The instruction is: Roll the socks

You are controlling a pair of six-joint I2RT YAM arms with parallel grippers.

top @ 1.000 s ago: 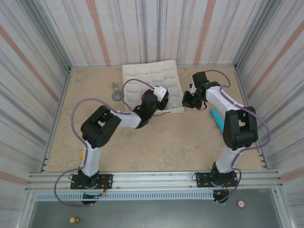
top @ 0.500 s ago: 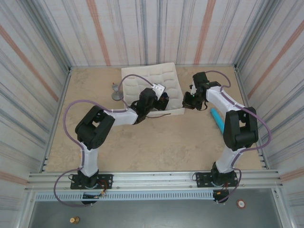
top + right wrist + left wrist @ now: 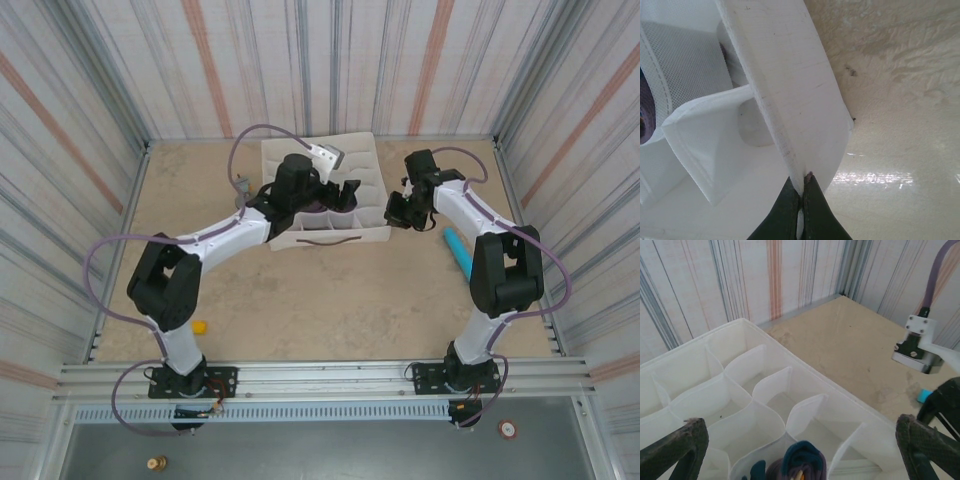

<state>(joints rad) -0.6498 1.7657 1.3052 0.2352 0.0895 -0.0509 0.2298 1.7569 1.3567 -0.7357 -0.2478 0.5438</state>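
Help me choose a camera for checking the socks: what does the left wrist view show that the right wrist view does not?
Left wrist view: the open left gripper above the white organizer, a rolled purple-and-navy sock bundle in a near compartment, and empty compartments beyond it.
Right wrist view: the right gripper, shut and pinching an edge of the organizer's outer wall, seen very close.
Both: the organizer's fabric walls and dividers, and the tan table beside it.

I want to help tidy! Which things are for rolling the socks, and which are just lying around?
For the job: rolled sock bundle; white divider box it sits in.
Just lying about: teal cylinder; small yellow block.
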